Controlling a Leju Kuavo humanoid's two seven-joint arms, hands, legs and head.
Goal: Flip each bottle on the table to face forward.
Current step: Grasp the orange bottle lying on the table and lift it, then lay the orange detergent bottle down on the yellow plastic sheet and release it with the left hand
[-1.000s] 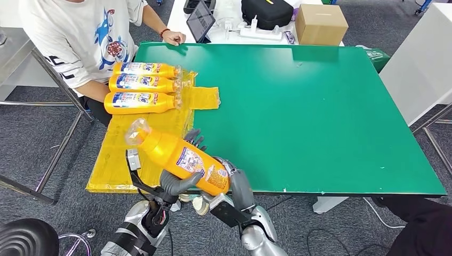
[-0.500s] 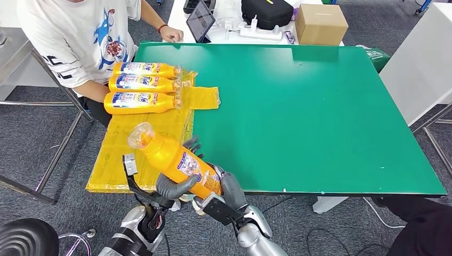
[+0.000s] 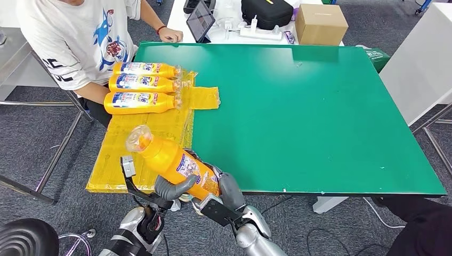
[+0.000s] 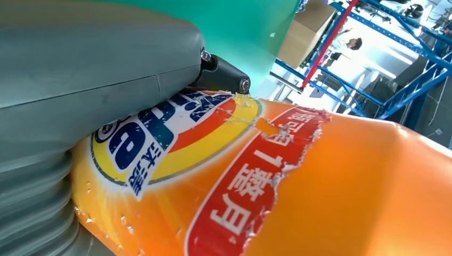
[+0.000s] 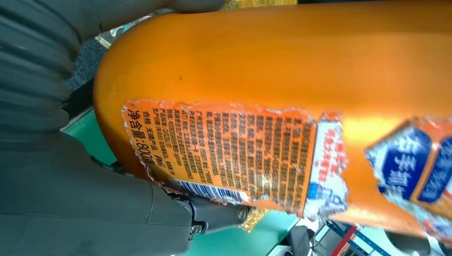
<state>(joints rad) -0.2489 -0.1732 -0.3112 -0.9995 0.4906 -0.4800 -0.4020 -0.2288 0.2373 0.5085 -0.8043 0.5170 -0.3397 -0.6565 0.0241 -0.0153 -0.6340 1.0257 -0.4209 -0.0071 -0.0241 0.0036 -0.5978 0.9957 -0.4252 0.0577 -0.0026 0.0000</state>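
- The orange bottle (image 3: 173, 162) sits low and left of centre in the head view, lifted off the tabletop (image 3: 320, 117) and tilted, its clear cap toward the upper left and its base toward the lower right. Only the left robot hand grips it: the left robot hand (image 3: 173, 186) wraps the lower body from beneath, and the right robot hand (image 3: 226, 189) is letting go of the base end.
- The bottle hangs over the near edge of the tabletop, partly above the floor. If the left hand's grip loosens during the turn, I judge it would fall to the floor rather than onto the yellow sheet (image 3: 154, 128).
- The plastic looks smooth and glossy, so it may slip round inside the fingers and end up at the wrong angle.
- In the head view the back label with small print faces up, while the left wrist view shows the big brand label on the other side. A turn stopped short would leave the back label up.
- The two hands sit close together, so they could twist against each other and squeeze or jam the bottle.
- Three bottles (image 3: 141, 85) already lie side by side, brand labels up, in the upper left of the frame. Setting this one down too far in could knock them askew.
- A person (image 3: 80, 37) sits just beside that row; a wide swing could reach their arm.
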